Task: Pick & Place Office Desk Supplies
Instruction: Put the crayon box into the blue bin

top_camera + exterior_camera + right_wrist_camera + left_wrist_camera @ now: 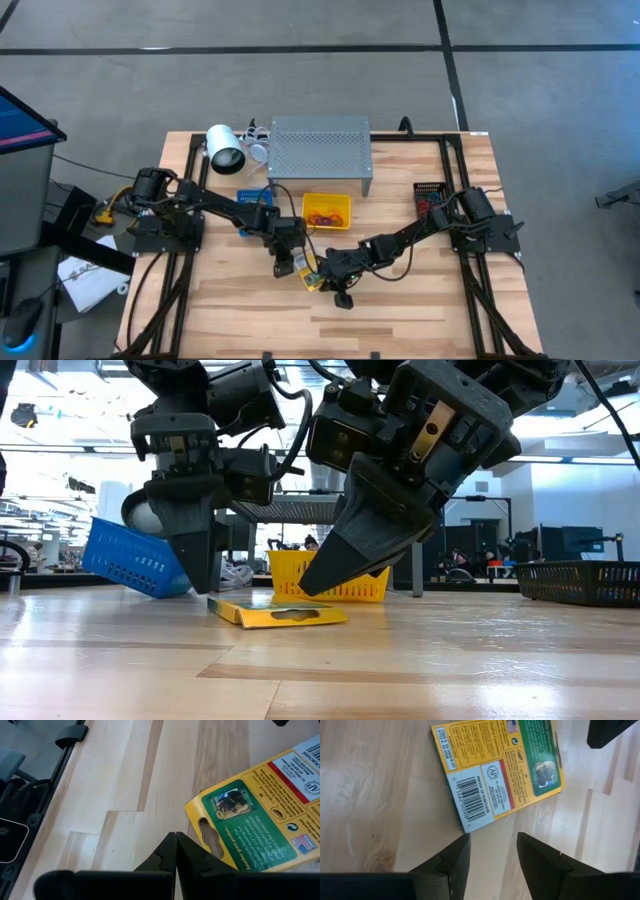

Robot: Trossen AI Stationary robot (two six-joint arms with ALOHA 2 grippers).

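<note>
Left claw [284, 262], fingers apart, hovers at the left edge of the crayon box [309, 272], which lies flat mid-tabletop [420, 310]. Right claw [330, 272], fingers together, meets its right edge. Bare wood lies nearer; the yellow bin [327, 211] stands beyond.

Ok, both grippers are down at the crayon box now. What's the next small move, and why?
Probably ease the open left gripper forward over the barcode end of the crayon box, then close. The box lies flat on the table, just ahead of those fingers and ungripped. The right gripper is shut at its other end.
</note>
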